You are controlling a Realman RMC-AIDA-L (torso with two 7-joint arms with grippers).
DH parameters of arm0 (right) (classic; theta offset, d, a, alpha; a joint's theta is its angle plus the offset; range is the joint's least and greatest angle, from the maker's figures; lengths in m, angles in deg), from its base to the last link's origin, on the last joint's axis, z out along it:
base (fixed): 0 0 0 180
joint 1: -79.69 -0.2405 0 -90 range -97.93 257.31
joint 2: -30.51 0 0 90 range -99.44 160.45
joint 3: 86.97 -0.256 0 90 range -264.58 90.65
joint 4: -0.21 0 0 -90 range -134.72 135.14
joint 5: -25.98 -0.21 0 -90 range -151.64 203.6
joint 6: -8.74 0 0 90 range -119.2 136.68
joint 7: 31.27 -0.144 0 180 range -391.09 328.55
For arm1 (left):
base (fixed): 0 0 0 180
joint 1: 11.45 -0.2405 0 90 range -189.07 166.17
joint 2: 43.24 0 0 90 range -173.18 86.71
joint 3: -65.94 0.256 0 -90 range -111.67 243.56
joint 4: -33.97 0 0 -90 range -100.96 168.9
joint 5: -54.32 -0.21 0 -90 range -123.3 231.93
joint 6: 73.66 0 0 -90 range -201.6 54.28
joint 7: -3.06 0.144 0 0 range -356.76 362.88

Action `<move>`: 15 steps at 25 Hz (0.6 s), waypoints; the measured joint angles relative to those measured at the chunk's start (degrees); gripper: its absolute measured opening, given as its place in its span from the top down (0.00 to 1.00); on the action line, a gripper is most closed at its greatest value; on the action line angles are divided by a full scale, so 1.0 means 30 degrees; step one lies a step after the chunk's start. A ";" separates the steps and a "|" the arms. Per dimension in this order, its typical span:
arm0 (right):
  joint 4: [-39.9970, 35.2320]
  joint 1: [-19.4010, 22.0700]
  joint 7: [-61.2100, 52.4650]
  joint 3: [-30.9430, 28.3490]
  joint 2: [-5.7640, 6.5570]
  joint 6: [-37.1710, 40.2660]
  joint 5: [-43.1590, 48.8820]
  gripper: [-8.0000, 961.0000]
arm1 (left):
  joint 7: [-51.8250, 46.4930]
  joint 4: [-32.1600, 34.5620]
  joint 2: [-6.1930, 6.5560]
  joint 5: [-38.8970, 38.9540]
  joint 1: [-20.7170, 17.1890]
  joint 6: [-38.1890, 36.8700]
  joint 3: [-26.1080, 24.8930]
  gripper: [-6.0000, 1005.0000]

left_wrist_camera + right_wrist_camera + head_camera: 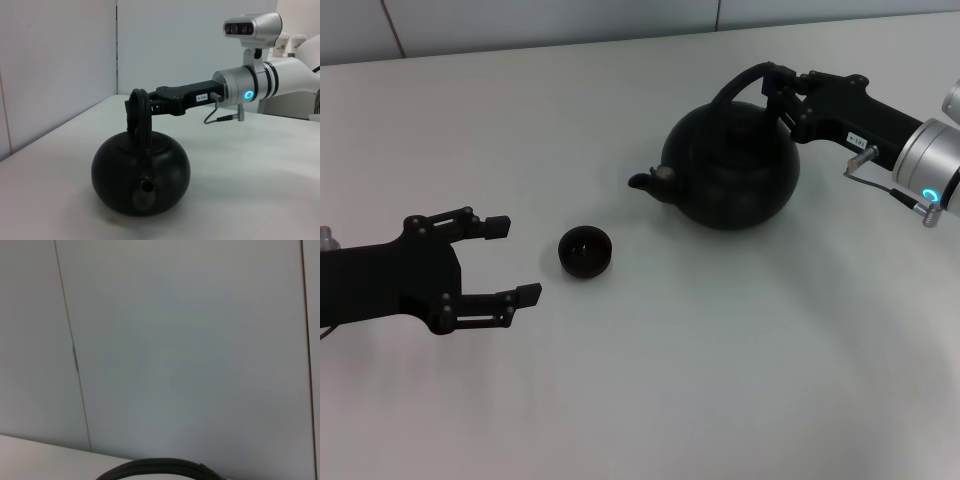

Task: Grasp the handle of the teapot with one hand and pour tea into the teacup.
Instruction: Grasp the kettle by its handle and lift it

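You see the right black gripper (782, 92) closing on the arched black handle (735, 85) of the round matte black teapot (730, 165); the left black gripper (512, 260), fingers apart, waits near the small black teacup (585, 251).

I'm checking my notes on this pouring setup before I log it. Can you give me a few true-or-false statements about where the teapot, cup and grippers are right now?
1. The right gripper is at the handle of the teapot. True.
2. The teacup stands between the left gripper and the teapot. True.
3. The left gripper is closed around the teacup. False: its fingers are open and apart from the cup.
4. The teapot's spout points away from the teacup. False: it points toward the cup's side of the table.
5. The teapot is tipped over the cup, pouring. False: it sits upright on the table, beside the cup.
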 joint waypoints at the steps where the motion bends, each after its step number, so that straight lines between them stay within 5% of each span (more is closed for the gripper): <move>1: 0.0000 0.0003 0.0000 -0.0003 0.0001 0.0000 -0.0034 0.76 | 0.0001 0.0004 -0.0001 0.0000 0.0002 0.0001 0.0000 0.14; 15: 0.0104 0.0208 0.1088 0.0194 -0.0009 0.0316 -0.1496 0.85 | 0.0000 0.0041 -0.0002 0.0000 -0.0156 -0.0001 0.0000 0.14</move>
